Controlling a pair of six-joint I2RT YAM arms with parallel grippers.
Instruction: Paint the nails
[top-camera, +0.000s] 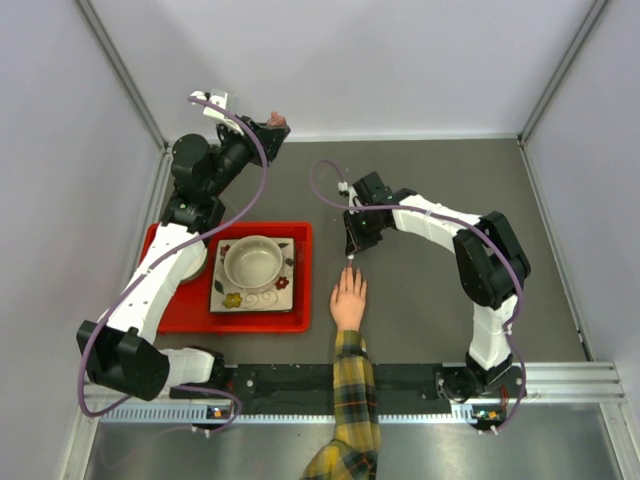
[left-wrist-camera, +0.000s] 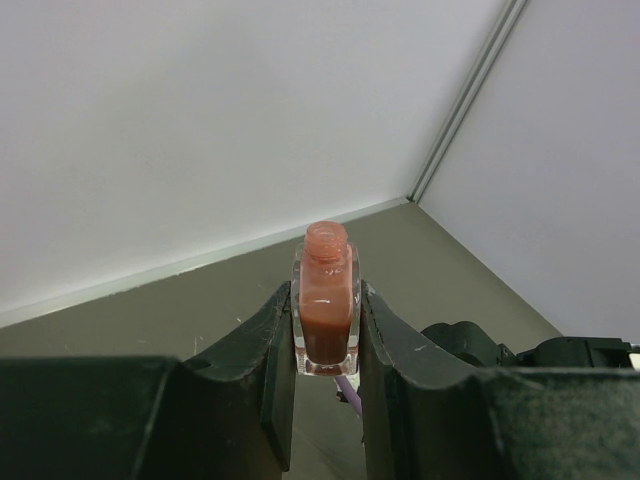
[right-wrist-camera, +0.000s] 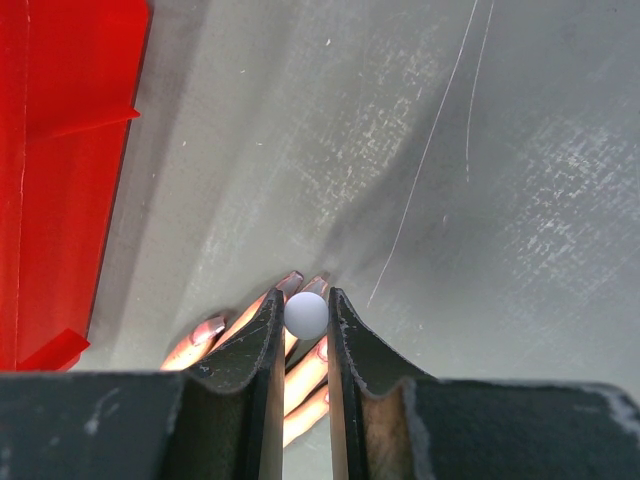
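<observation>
A light-skinned hand (top-camera: 349, 298) with a yellow-and-dark plaid sleeve (top-camera: 350, 400) lies flat on the grey table, fingers pointing away. Its nails (right-wrist-camera: 289, 283) show a brownish-pink coat in the right wrist view. My right gripper (top-camera: 352, 252) hangs just above the fingertips, shut on a white round-topped brush cap (right-wrist-camera: 306, 315). My left gripper (top-camera: 277, 124) is raised at the back left, shut on an uncapped bottle of reddish-brown nail polish (left-wrist-camera: 325, 300), held upright.
A red tray (top-camera: 180, 318) sits left of the hand and holds a patterned square plate (top-camera: 285, 295) with a pale bowl (top-camera: 251, 262) on it. Grey walls close in the table at the left, back and right.
</observation>
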